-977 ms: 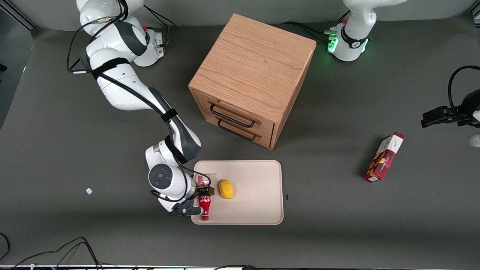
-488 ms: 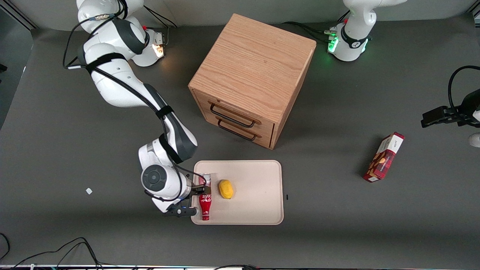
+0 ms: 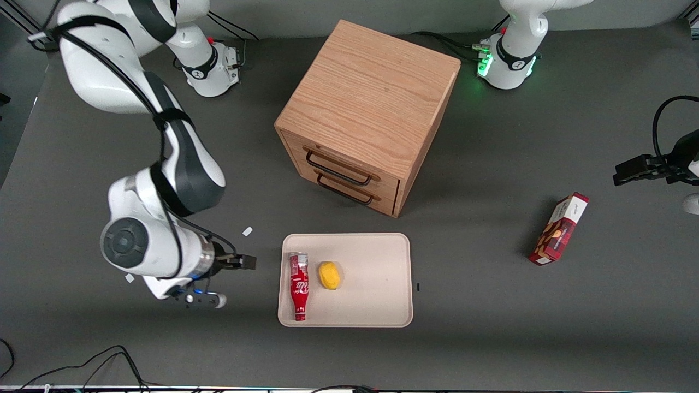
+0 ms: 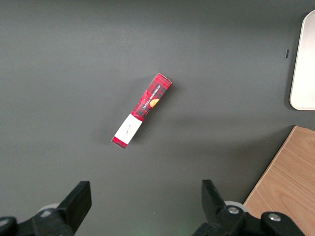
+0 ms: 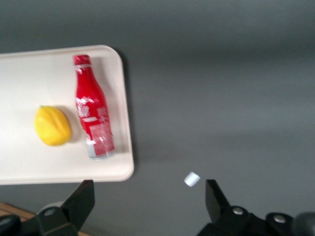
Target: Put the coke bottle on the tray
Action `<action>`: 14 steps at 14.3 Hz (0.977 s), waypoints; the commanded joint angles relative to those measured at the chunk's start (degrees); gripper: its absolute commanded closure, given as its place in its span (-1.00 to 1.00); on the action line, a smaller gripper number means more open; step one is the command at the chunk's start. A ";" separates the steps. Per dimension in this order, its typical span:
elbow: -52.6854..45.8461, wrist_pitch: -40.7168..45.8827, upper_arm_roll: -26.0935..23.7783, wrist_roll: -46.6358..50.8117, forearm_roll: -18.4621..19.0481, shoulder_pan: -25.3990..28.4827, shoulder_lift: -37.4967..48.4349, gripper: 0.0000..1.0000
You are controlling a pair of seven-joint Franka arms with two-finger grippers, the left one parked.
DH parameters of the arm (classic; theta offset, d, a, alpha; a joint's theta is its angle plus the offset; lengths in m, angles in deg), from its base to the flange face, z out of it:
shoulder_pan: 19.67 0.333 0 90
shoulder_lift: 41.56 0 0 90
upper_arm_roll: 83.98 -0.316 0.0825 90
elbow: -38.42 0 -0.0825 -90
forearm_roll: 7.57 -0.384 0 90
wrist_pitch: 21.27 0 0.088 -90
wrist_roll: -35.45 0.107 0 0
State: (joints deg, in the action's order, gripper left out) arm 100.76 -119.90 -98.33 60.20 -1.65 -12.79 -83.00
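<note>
The red coke bottle [image 3: 298, 286] lies flat on the cream tray [image 3: 377, 305], along the tray's edge toward the working arm's end, cap nearer the front camera. It also shows in the right wrist view [image 5: 93, 115] on the tray [image 5: 29, 162]. My right gripper [image 3: 232, 265] is open and empty, off the tray, over the bare table beside it toward the working arm's end. In the right wrist view the gripper [image 5: 147, 201] has its fingers spread wide with nothing between them.
A yellow lemon [image 3: 329, 274] lies on the tray beside the bottle. A wooden drawer cabinet [image 3: 366, 114] stands farther from the camera than the tray. A red snack box [image 3: 558, 228] lies toward the parked arm's end. Small white scraps [image 3: 247, 231] lie near the gripper.
The gripper has let go of the bottle, which now lies on the tray, and has drawn back sideways off the tray toward the working arm's end and risen.
</note>
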 commanded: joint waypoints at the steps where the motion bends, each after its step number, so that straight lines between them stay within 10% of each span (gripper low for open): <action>1: 16.97 -0.51 -1.63 -1.37 -1.18 -4.49 13.10 -1.00; 7: 38.97 -0.16 -19.12 -8.14 -1.27 -27.61 34.55 -1.00; 14: 48.57 1.86 8.00 -15.70 -6.89 -4.62 51.53 -1.00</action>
State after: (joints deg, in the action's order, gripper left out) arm 144.18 -117.47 -96.12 47.47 -6.62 -21.93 -37.70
